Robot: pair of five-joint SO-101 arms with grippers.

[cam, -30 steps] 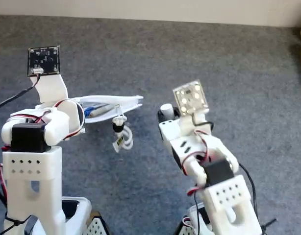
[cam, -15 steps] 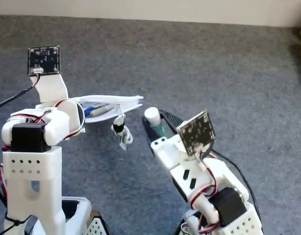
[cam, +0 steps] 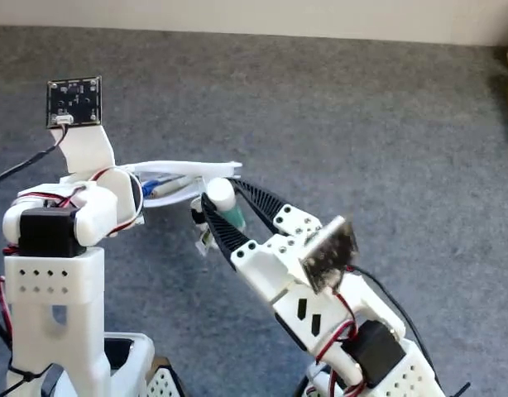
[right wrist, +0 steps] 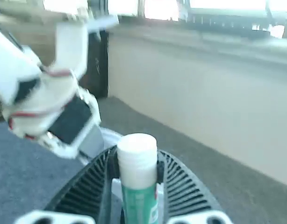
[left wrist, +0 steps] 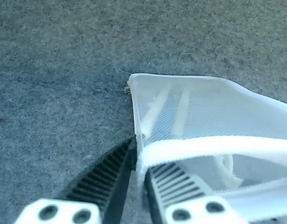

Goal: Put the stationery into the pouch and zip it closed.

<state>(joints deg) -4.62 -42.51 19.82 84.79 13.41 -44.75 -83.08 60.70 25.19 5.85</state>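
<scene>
Pouch [left wrist: 204,109]: edge pinched by left hand [left wrist: 138,150] | right hand [right wrist: 137,163] grips glue stick [right wrist: 137,145]

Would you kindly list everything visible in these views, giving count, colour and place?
pouch: one, white mesh, above the carpet, one edge clamped by the left end effector
pens: blue and grey, count unclear, inside the pouch
glue stick: one, white cap and green body, close beside the pouch
cord: one, white, hanging from the pouch's edge
carpet: one, grey, under everything
left end effector: one, black fingers, shut on the pouch
right end effector: one, black fingers, shut on the glue stick
</scene>
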